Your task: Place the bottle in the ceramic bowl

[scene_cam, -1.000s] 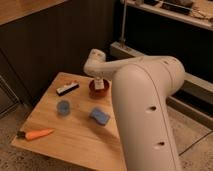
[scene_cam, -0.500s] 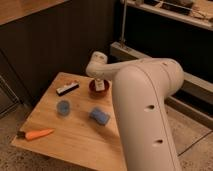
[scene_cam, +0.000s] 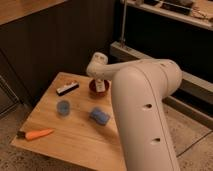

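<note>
Though the jaws (scene_cam: 102,84) hover low over the ceramic bowl (scene_cam: 95,88) at the table's (scene_cam: 75,140) far edge, I cannot tell whether they grip. Beneath them the bottle (scene_cam: 101,86) seems upright in the bowl, long axis near vertical. It is probably light, stiff and slippery, best gripped across its flat sides.

A wooden table (scene_cam: 75,135) carried the ceramic bowl (scene_cam: 95,88) under the gripper (scene_cam: 101,84), a blue cup (scene_cam: 63,107), sponge (scene_cam: 99,116) and carrot (scene_cam: 38,134) nearer the camera.
</note>
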Controlling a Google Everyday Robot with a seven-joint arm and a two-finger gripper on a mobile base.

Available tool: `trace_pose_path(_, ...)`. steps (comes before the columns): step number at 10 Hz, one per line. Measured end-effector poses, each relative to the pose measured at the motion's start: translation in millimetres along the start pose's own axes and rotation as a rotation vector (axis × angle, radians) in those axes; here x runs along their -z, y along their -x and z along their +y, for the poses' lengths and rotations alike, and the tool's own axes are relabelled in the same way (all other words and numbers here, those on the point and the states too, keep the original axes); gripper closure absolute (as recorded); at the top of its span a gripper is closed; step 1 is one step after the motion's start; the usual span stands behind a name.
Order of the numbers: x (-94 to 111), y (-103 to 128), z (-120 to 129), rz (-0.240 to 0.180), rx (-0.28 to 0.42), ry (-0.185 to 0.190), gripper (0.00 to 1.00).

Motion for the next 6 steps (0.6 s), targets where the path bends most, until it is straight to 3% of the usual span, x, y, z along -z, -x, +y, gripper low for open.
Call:
trace_pose_path(4,-1.0,2.4,0.9,-0.001,0.004,-0.005,0.2)
trace_pose_path(6,-0.6,2.9,4.1,-0.002,0.008,0.003,0.2)
